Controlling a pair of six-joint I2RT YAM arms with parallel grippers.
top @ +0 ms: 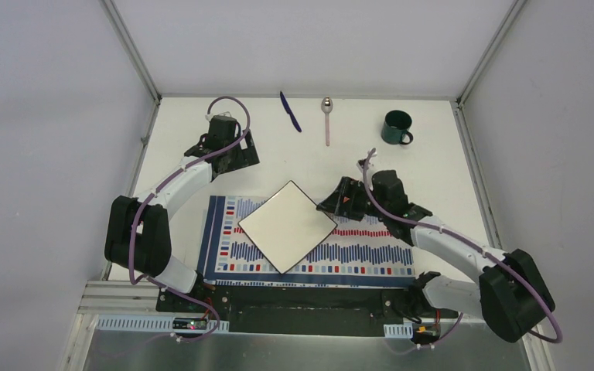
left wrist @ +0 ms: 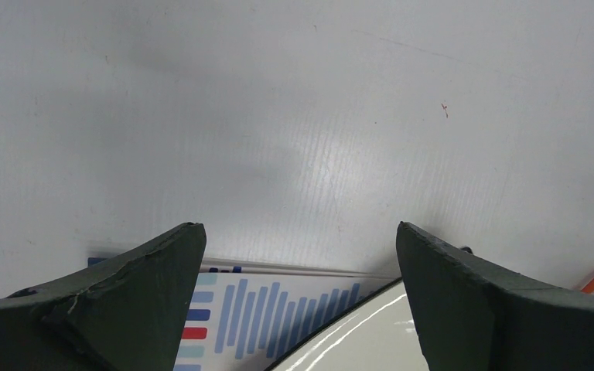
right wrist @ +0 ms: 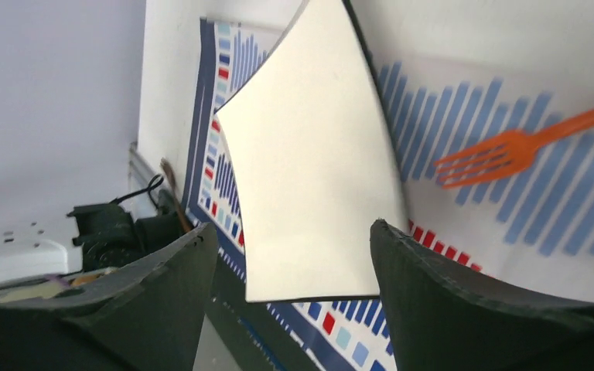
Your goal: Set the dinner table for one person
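The table [top: 433, 154] fills the floor of the white-walled cell, with the arm bases at its near edge. A striped mat [top: 371, 255] lies at 6 o'clock on it, just beyond the bases. A square white plate [top: 288, 226] rests on the mat, turned so one corner points to 12 o'clock and reaches past the mat's far edge.

At 3 o'clock from the plate, the right gripper [right wrist: 292, 226] hangs low over the mat. Its fingers are spread and nothing is between them. An orange fork [right wrist: 510, 151] lies flat on the mat near the plate's edge, free of the fingers.

At 11 o'clock from the plate, the left gripper [left wrist: 298, 228] is over bare table just past the mat's far left corner, its fingers wide apart and empty.

Along the far edge lie a blue knife [top: 290, 110] at 12 o'clock, a spoon [top: 327, 116] toward 1 o'clock, and a green mug [top: 397, 127] near 2 o'clock, all apart from one another.
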